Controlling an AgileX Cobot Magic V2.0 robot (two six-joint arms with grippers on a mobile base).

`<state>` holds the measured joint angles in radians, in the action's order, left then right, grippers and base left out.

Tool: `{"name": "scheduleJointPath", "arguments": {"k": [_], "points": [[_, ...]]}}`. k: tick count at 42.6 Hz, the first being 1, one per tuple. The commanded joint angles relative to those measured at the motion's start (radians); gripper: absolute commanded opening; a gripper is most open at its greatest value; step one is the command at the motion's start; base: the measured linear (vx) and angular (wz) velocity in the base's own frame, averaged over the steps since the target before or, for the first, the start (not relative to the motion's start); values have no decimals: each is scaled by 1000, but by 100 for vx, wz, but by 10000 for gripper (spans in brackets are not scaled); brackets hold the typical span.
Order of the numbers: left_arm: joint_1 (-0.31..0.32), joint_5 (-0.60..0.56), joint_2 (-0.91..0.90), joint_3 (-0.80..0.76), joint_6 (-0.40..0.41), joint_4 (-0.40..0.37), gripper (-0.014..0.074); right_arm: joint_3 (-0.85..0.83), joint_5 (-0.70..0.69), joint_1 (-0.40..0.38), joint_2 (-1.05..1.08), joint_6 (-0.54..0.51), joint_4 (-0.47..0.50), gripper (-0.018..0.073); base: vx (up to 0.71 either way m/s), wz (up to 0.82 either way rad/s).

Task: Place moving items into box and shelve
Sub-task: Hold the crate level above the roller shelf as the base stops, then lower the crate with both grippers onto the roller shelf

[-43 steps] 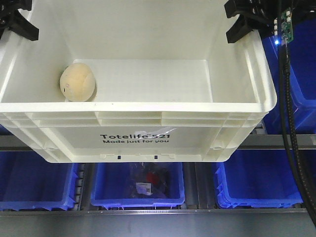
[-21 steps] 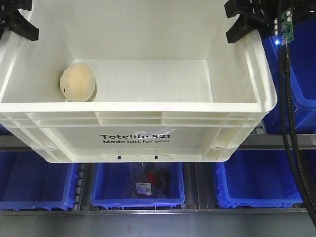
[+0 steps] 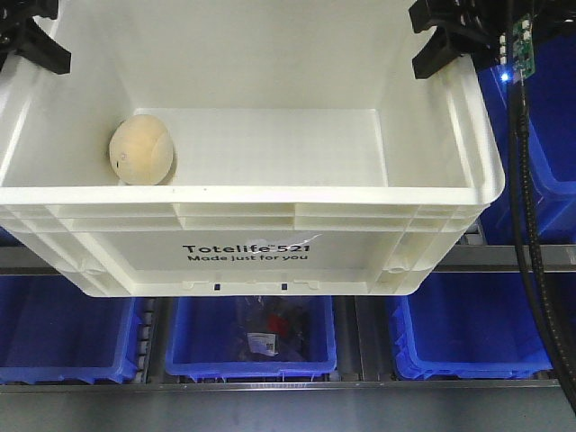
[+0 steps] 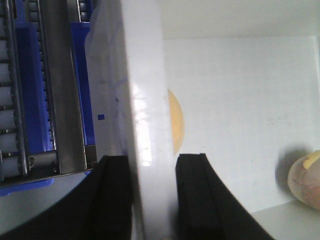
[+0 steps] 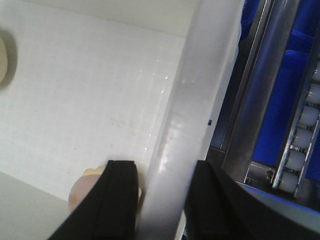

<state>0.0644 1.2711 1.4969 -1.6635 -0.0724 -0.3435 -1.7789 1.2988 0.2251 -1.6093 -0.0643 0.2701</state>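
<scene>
The off-white box [image 3: 243, 247] printed "Totelife 521" fills the front view, held up by its two side walls. My left gripper [image 3: 36, 40] [image 4: 152, 162] is shut on the left wall, one finger inside and one outside. On the right wall my right gripper [image 3: 445, 40] [image 5: 162, 170] is shut the same way. A pale cream-yellow plush ball [image 3: 141, 150] [image 4: 176, 122] lies on the box floor against the left wall. The pinkish-brown ball [image 4: 305, 180] [image 5: 80, 190] rests on the floor by the right gripper's inner finger; the front view does not show it.
Blue plastic bins [image 3: 63, 328] fill the shelf below and to the right of the box. The middle one holds a clear bag with small items [image 3: 270, 331]. A grey shelf rail [image 3: 517, 257] runs behind the box. Roller tracks [image 5: 300, 145] and a black cable [image 3: 525, 207] flank it.
</scene>
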Motion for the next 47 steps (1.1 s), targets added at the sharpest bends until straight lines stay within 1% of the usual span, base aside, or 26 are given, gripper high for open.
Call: {"name": "scheduleJointPath", "arguments": {"k": [1,4,5,6,10,13,20,32,34,35,47], "points": [[17,-101,-48,-39,2,-181,-4,-39,-55,17,54,-28,168,0,0,0],[17,-112,-48,-39,1,-177,-4,-39,-48,17,54,-31,168,0,0,0],[17,-131,-26,-39,1,-124,-4,-39,-49,17,42,-32,162,0,0,0],[17,-131,-24,-39,1,-121,-4,-39,-48,17,37,-32,159,0,0,0],[17,-133,-3,-39,-1,-119,-4,-39,-47,17,25,-35,156,0,0,0],[17,-137,15,-39,-21,-119,-4,-39,-56,17,15,-35,151,0,0,0],[17,-176,53,-39,-67,-119,-4,-39,-112,17,-7,-44,145,0,0,0],[17,-248,105,-39,-92,-120,-4,-39,-205,17,-39,-58,145,0,0,0],[17,-258,114,-39,-110,-120,-4,-39,-218,17,-42,-62,145,0,0,0],[17,-316,142,-39,-173,-122,-4,-39,-278,17,-67,-88,145,0,0,0],[17,-395,153,-39,-182,-120,-4,-39,-328,17,-99,-120,144,0,0,0]]}}
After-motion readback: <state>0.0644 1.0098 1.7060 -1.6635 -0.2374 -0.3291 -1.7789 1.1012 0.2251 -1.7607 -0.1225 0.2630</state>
